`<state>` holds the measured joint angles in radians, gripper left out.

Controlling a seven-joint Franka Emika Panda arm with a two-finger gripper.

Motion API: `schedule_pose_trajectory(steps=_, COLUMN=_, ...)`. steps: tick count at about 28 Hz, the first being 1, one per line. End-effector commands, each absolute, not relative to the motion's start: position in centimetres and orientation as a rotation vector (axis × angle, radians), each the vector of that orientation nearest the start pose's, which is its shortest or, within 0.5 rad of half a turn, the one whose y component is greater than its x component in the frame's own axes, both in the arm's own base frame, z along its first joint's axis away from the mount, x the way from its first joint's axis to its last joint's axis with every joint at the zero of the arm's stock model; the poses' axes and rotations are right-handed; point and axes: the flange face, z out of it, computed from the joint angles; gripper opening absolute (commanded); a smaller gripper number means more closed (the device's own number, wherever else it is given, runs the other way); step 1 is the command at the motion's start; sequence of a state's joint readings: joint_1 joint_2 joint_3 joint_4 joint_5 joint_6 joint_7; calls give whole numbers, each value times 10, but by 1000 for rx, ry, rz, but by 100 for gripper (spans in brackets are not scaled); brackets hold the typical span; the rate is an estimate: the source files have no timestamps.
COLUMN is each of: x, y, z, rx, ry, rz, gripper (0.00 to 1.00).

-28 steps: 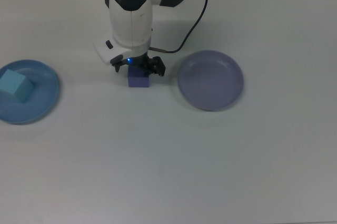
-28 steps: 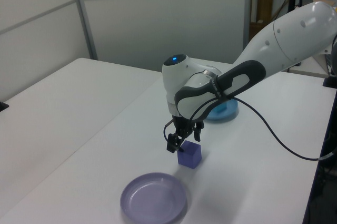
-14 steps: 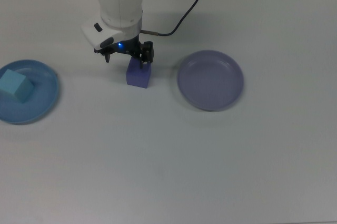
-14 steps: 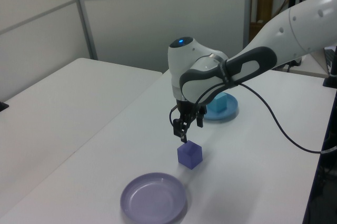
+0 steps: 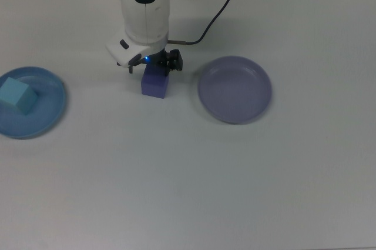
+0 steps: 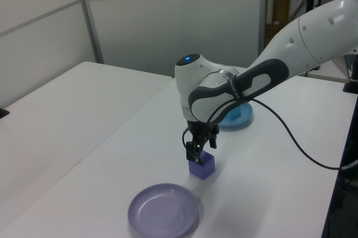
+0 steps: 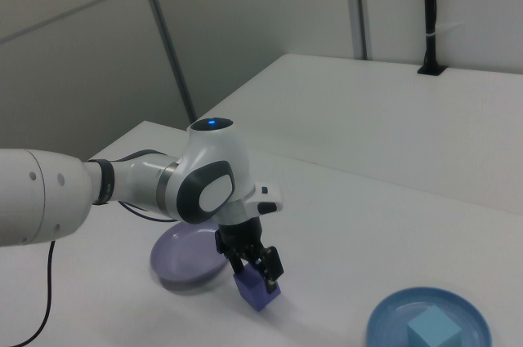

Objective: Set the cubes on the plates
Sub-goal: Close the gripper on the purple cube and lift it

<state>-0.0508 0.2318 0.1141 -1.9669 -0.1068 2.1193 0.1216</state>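
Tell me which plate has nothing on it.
The lavender plate, at the top view's right beside the violet cube under the tool. The blue plate at the top view's left already holds the cyan cube.

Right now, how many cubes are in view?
2. The cyan cube sits on the blue plate; the violet cube is on the table under the tool.
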Motion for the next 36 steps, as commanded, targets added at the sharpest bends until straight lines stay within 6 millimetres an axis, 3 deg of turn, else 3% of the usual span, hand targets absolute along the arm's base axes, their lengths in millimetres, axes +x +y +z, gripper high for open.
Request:
schedule_pose_trajectory(steps=1, x=592, y=31, z=342, rx=-3188, ry=-3, rz=88, gripper=100)
schedule_pose_trajectory(steps=7, x=595, y=22, z=351, rx=-3161, ry=36, rz=46, gripper=100)
schedule_pose_trajectory(steps=10, x=594, y=5, z=361, rx=-3102, ry=143, rz=44, gripper=100)
schedule_pose_trajectory(steps=29, x=602, y=17, z=338, rx=-3035, ry=210, rz=20, gripper=100)
schedule_pose_trajectory(steps=31, x=604, y=16, z=332, rx=-3034, ry=212, rz=13, gripper=87)
schedule_pose_trajectory(steps=32, x=605, y=15, z=330, rx=-3033, ry=218, rz=8, gripper=63)
schedule_pose_trajectory(steps=33, x=605, y=16, z=330, rx=-3034, ry=214, rz=8, gripper=50)
schedule_pose_trajectory(steps=36, x=605, y=16, z=330, rx=-3034, ry=216, rz=9, gripper=25)
